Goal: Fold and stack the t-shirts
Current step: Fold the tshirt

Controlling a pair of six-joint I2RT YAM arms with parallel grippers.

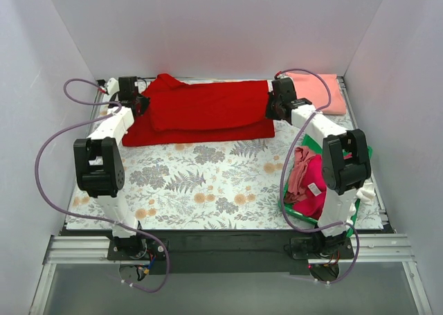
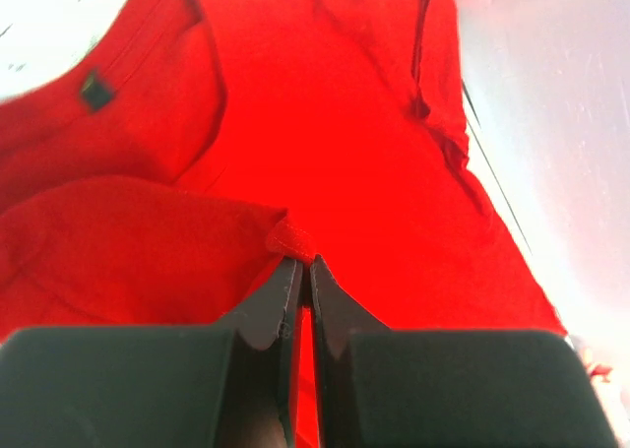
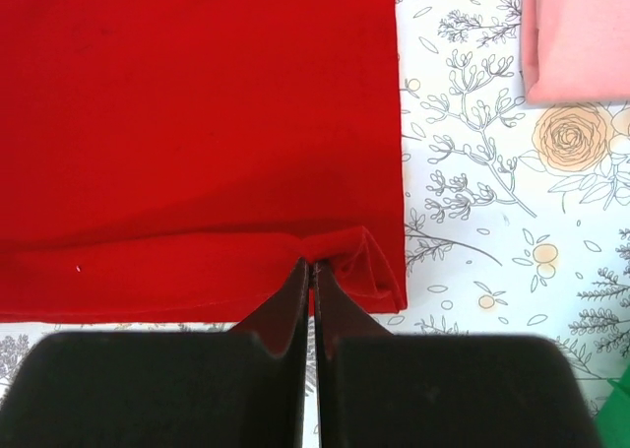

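Observation:
A bright red t-shirt (image 1: 204,111) lies spread lengthwise across the far part of the floral table cover, with a fold along its length. My left gripper (image 1: 142,106) is shut on the red cloth (image 2: 291,239) at its left end. My right gripper (image 1: 271,111) is shut on a folded edge of the red shirt (image 3: 330,246) at its right end. A folded salmon-pink t-shirt (image 1: 320,92) lies at the far right corner; it also shows in the right wrist view (image 3: 579,44). Magenta and dusty pink shirts (image 1: 308,180) are heaped in the green bin.
The green plastic bin (image 1: 288,205) stands at the near right, partly behind the right arm. White walls close in the table on three sides. The floral table cover (image 1: 208,183) lies bare in the middle and near left.

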